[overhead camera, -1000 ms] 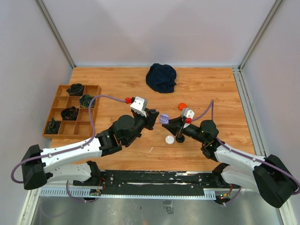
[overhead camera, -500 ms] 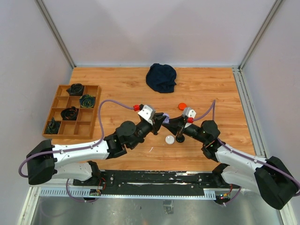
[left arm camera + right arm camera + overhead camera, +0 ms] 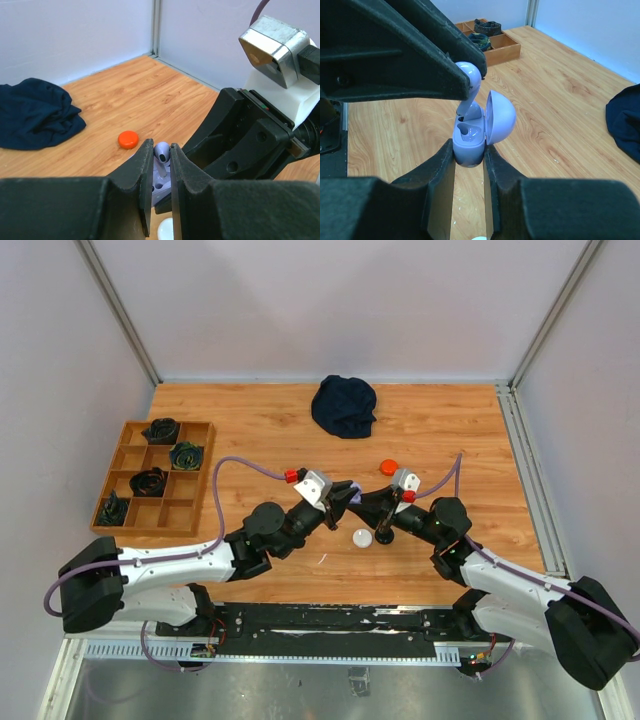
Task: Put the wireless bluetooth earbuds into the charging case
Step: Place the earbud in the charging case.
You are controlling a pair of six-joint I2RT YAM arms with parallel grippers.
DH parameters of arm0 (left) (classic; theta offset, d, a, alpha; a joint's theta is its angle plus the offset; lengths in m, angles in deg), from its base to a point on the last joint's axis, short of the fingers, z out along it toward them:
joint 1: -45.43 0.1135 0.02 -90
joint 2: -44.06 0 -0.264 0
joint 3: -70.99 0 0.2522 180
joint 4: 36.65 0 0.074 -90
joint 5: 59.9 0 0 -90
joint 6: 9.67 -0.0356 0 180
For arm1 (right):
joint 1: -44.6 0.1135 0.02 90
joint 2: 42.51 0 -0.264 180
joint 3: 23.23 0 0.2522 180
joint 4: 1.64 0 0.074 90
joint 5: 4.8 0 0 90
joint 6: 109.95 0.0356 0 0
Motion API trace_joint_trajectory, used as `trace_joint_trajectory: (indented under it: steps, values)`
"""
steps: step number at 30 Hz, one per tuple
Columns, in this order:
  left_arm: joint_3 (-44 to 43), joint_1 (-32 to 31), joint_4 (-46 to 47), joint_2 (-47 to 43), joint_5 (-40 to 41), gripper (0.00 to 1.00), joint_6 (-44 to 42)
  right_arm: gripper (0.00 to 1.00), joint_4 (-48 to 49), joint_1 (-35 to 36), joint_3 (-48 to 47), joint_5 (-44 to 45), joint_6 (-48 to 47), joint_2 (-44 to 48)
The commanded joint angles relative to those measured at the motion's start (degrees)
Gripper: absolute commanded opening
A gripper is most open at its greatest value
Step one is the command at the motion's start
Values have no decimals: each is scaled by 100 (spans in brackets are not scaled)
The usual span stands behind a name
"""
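Note:
My right gripper [image 3: 469, 155] is shut on an open purple charging case [image 3: 470, 140], its lid [image 3: 500, 117] swung to the right. My left gripper [image 3: 161, 155] is shut on a purple earbud [image 3: 162, 151] and holds it over the case, stem pointing down into one socket [image 3: 465, 116]. The other socket [image 3: 470, 131] is empty. In the top view the two grippers meet at the table's middle, around the case [image 3: 352, 495]. A white round case [image 3: 362, 537] lies just below them and an orange round case [image 3: 388, 466] lies behind.
A dark blue cloth [image 3: 344, 405] lies at the back middle. A wooden divided tray [image 3: 125, 455] with dark coiled items stands at the left. The orange case [image 3: 128, 139] and the cloth [image 3: 35, 112] also show in the left wrist view.
My left arm has stretched right and brought the purple earbud to the case held by my right gripper. The right gripper has barely moved.

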Motion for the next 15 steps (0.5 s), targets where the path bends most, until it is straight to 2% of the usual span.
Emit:
trace_joint_trajectory:
  steps: [1, 15]
  values:
    - [71, -45, 353, 97, -54, 12, -206, 6, 334, 74, 85, -84, 90, 105]
    - [225, -46, 345, 116, -56, 12, -295, 6, 351, 69, 107, -63, 110, 156]
